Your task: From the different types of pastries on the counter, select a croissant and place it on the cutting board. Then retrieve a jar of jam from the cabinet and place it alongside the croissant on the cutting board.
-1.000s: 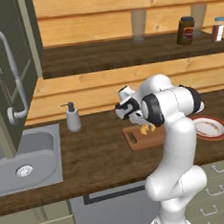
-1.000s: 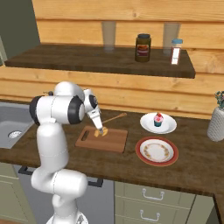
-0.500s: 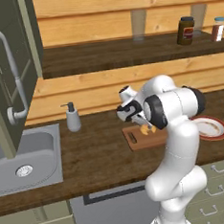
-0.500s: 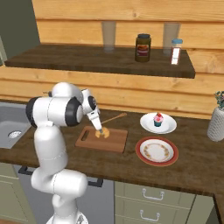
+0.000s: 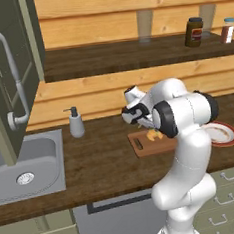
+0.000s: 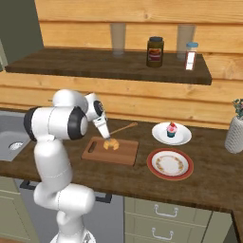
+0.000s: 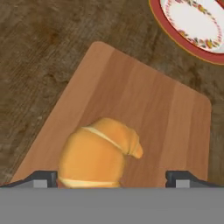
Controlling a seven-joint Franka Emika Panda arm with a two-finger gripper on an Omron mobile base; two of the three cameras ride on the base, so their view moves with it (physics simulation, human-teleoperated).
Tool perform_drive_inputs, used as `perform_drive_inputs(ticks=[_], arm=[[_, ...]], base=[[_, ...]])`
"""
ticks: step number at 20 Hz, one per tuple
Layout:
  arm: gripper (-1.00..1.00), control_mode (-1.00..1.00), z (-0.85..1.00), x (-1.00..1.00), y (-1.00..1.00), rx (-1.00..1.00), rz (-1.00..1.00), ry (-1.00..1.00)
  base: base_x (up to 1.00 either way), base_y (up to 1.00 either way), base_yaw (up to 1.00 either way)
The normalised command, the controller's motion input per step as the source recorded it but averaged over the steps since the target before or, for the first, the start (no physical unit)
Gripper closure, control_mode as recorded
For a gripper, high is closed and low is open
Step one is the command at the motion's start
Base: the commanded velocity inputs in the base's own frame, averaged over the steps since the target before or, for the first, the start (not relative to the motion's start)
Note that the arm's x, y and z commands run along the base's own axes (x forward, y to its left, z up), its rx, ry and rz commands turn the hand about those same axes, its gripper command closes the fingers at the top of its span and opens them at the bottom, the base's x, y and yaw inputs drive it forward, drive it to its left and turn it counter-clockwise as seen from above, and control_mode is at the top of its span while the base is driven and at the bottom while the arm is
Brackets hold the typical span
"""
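Note:
The golden croissant (image 7: 98, 153) lies on the reddish-brown cutting board (image 7: 144, 100), also seen as croissant (image 6: 112, 144) on board (image 6: 123, 154) on the dark counter (image 6: 204, 190). My gripper (image 7: 111, 179) hangs just above it, open, its finger tips wide apart on either side and the right one clear of the pastry. From the sides the gripper (image 6: 107, 136) (image 5: 146, 126) points down at the croissant (image 5: 152, 135). A cupcake (image 6: 171, 128) sits on a white plate. The dark olive cabinet (image 5: 10, 73) stands with its door open at the left. The jar of jam is hidden.
A red-rimmed plate (image 6: 170, 163) lies right of the board. On the shelf stand a black-lidded jar (image 6: 154, 51) and a blue-capped shaker (image 6: 191, 54). A vase (image 6: 235, 133) is at the far right. The sink (image 5: 23, 167) and a soap dispenser (image 5: 76, 123) are left.
The arm's upper links have swung slightly to the left. The gripper stays over the board and the croissant has not moved.

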Motion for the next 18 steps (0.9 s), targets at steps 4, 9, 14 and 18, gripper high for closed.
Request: perform_drive_inputs(ticks=[4, 9, 14, 18], arm=[[-1.00, -1.00, 0.62, -0.36, 0.22, 0.00, 0.00, -0.12], [-1.00, -1.00, 0.61, -0.63, 0.20, -0.04, 0.01, -0.22], [-1.00, -1.00, 0.24, -0.84, 0.00, -0.05, 0.09, -0.23], [-1.00, -1.00, 0.11, -0.83, 0.00, -0.09, 0.14, -0.17]], base=[[0.00, 0.00, 0.00], [0.00, 0.00, 0.00], [0.00, 0.00, 0.00], [0.00, 0.00, 0.00]])
